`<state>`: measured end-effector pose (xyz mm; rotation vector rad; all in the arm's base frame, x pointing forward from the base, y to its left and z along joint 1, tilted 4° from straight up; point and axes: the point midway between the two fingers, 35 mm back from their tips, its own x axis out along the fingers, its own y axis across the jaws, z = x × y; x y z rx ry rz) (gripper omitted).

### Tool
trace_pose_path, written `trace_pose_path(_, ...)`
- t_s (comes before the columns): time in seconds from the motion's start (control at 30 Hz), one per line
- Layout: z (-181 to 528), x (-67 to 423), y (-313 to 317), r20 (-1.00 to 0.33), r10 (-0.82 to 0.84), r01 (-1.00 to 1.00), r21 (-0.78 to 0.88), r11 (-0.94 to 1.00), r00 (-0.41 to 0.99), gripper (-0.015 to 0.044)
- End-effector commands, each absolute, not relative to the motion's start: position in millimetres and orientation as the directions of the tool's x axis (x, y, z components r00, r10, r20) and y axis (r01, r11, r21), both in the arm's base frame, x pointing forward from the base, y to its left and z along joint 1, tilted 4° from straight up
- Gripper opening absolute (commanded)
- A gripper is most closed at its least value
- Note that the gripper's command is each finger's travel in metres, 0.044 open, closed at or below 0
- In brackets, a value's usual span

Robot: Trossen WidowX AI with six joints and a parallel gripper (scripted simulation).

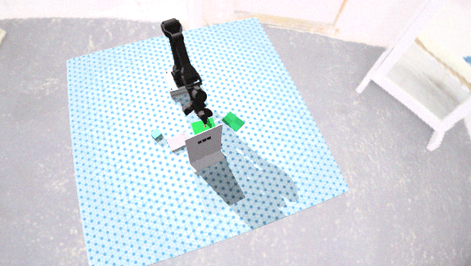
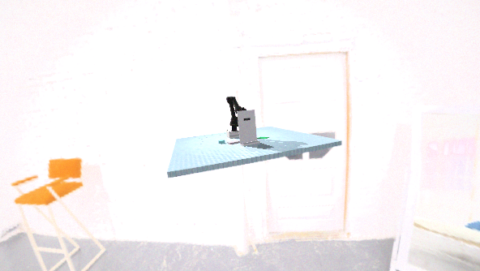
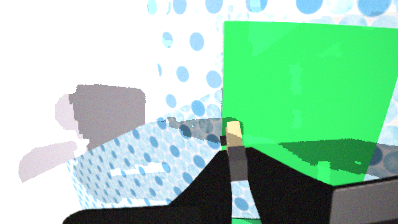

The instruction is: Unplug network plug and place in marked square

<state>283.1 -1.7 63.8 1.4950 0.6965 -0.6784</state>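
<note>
My gripper (image 1: 204, 119) (image 3: 235, 157) is shut on the network plug (image 3: 233, 136), a small grey body with a tan tip that sticks out between the black fingers. It hangs low over the right part of the green marked square (image 1: 197, 127) (image 3: 310, 85), just behind the upright grey panel (image 1: 204, 145) (image 2: 246, 126). The panel's sockets (image 1: 204, 139) face the arm. In the wrist view the plug's tip sits over the square. I cannot tell whether the plug touches the table. The arm (image 2: 233, 113) stands behind the panel in the exterior view.
A second green block (image 1: 233, 120) lies right of the square. A white block (image 1: 177, 141) and a small cyan cube (image 1: 156, 134) lie to the left of the panel. The dotted blue table top (image 1: 119, 179) ends at an edge on every side.
</note>
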Motion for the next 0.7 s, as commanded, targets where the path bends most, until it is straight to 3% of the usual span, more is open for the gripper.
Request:
trace_pose_path(0.0, 62, 284, -2, -0.771, 0.015, 0.771, 0.637, -0.016, 0.637, 0.0)
trace_pose_path(0.67, 39, 289, -2, -0.771, 0.015, 0.771, 0.637, -0.016, 0.637, 0.0)
